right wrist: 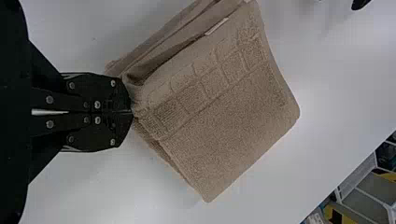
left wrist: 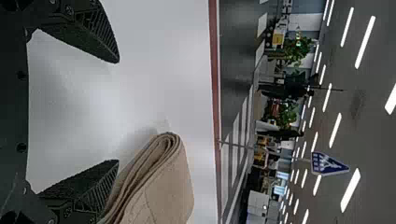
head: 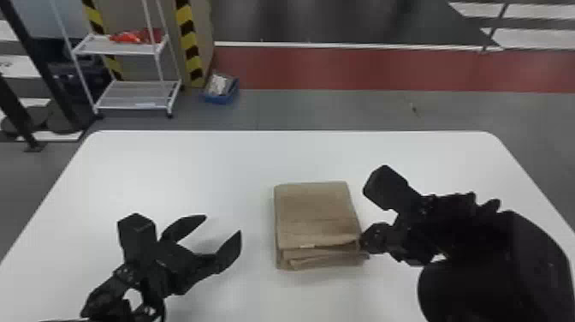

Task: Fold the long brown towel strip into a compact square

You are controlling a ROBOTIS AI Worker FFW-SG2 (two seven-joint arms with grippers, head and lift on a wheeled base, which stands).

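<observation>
Plainly, the left gripper (head: 223, 225) has its jaws spread wide, both tips pointing toward the folded brown towel (head: 316, 214) — which lies on the white table (head: 171, 162), ahead of those jaws and apart from them in the head view. The right gripper (head: 363, 245) has its jaws pressed together on one corner of the towel — the layered folds and small white tag (head: 307, 246) extend outward from that pinch.

Passage between left end effector (head: 223, 224) and towel (head: 315, 212), but right end effector (head: 364, 244) against the towel's right side
</observation>
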